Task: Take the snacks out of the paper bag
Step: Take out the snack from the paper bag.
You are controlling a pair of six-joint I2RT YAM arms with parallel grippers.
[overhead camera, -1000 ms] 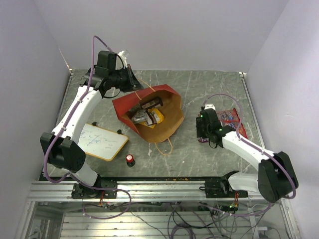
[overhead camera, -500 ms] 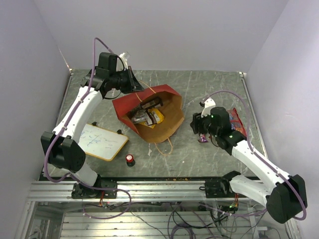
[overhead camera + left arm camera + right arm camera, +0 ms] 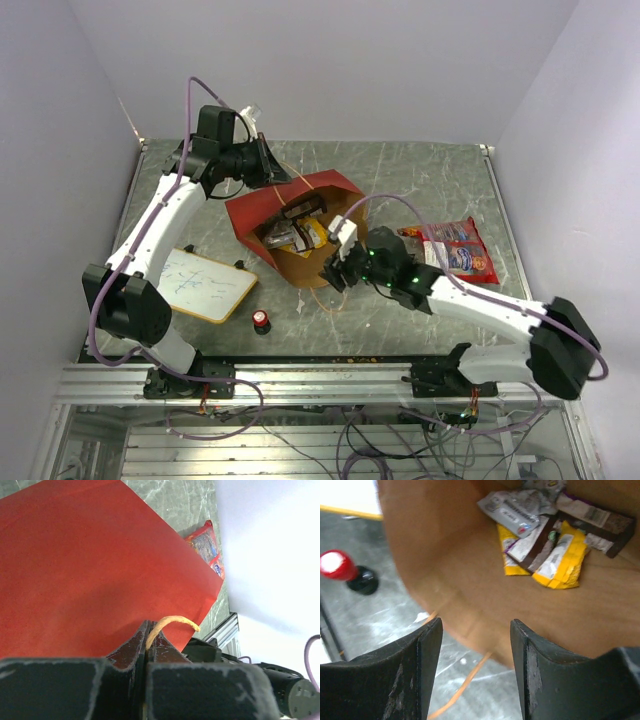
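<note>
the grey table [image 3: 420,180] is the biggest thing here. on it the paper bag [image 3: 345,215] lies on its side, red outside and brown inside, with its mouth open toward the right arm. a whiteboard [image 3: 205,283] lies near the left arm's base, apart from the bag.

the red chip bag [image 3: 455,247] is out and lies flat on the table, to the right of the paper bag.

the left gripper [image 3: 262,165] is at the far edge of the bag. its fingers are pressed together on the thin string handle [image 3: 172,621], so it holds the bag in place.

the right gripper [image 3: 474,630] hangs at the bag's mouth with its fingers spread apart and nothing between them.

the small snacks [image 3: 545,535] lie in a loose pile deep inside the bag: yellow, brown and silver packets, some on top of others.

a little red-topped knob [image 3: 261,321] stands on the table beside the bag's mouth.

i think the step now is reaching in for the next snack. the right gripper should go deeper, pick one packet on top, like the yellow one, and close on just that one without pushing the bag wall.
</note>
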